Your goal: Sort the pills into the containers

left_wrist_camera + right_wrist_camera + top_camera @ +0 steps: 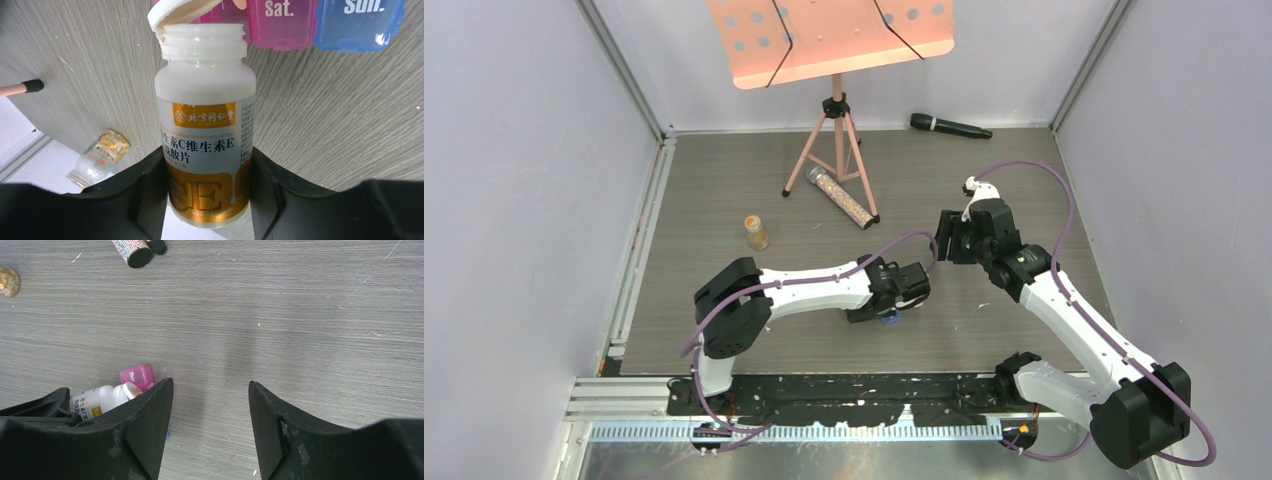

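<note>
Bottle (pixel 205 130): being gripped round its body by left gripper (pixel 207 160) | right gripper (pixel 210 390): being held wide apart, empty | pill box (pixel 300 22): lying near-centre on table, just at bottle mouth | risk: pills being spilled past compartments, lid (pixel 180 11) hanging at mouth.

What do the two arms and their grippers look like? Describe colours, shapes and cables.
The left arm and the right arm both have white link shells with bulky black joint housings. A purple cable loops along each arm. The left gripper and the right gripper are black with broad, wedge-shaped fingers.
</note>
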`<state>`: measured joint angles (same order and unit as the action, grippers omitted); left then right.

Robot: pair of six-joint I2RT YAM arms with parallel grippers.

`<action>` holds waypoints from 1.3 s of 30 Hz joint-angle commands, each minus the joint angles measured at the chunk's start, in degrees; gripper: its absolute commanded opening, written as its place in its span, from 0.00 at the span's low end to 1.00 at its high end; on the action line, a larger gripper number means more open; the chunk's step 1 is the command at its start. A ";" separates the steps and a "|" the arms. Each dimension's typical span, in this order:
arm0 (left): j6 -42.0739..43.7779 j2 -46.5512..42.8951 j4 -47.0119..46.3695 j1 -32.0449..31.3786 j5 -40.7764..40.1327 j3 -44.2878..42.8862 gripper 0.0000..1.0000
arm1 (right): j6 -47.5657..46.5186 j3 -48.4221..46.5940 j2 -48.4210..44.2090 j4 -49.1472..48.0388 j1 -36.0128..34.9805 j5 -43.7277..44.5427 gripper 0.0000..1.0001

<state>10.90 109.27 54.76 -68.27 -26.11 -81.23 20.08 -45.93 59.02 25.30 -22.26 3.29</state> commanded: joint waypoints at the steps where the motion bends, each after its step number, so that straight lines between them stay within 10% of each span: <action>1: -0.86 -1.33 -0.04 -0.38 -1.57 -0.49 0.00 | -0.15 0.12 -0.42 -2.10 0.38 -0.21 0.64; 24: -4.93 -23.61 -17.66 -0.13 1.84 15.87 0.00 | 2.33 -2.14 -0.67 -1.23 0.99 -5.75 0.64; 39: -4.05 -52.67 -76.58 5.89 20.64 44.96 0.00 | 4.42 -2.23 -2.24 -8.66 0.99 -23.27 0.79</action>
<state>7.03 62.59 7.18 -63.79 -15.46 -41.34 22.85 -46.89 59.02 22.06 -21.50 -13.52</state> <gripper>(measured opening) 0.542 0.765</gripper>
